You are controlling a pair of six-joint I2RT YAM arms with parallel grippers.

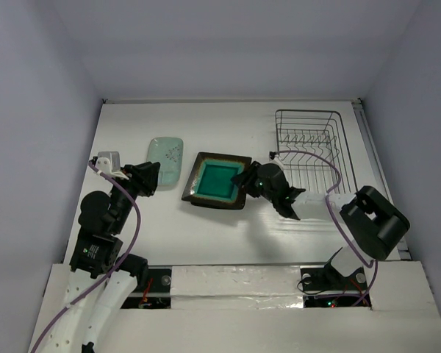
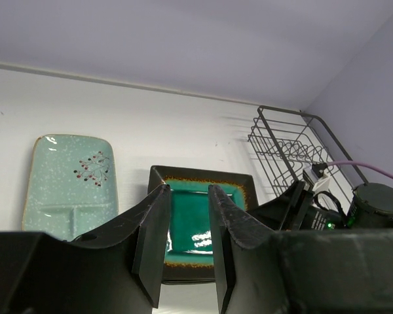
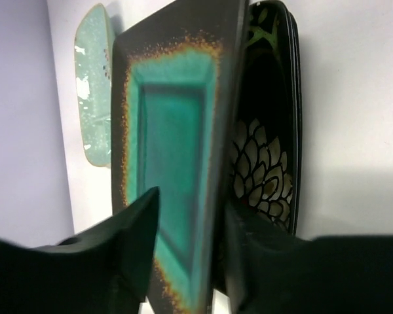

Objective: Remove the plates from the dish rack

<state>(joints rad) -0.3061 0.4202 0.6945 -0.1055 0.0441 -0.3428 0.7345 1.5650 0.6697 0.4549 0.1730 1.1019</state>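
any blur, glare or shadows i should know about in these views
Right wrist: the right end effector is blurred so close to the lens, and the teal plate is soft. Left wrist: small white glare on that plate's glaze. Top external: even light, a soft shadow on the table under the right arm.

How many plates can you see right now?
3. The mint-green plate lies on the table, left; the teal-centre plate is gripped by the right claw, over the black floral plate, seen only from the right wrist.

Black-and-white jointed arms (image 1: 103, 213), purple cables (image 1: 137, 220), small green indicator lights (image 2: 328, 225)
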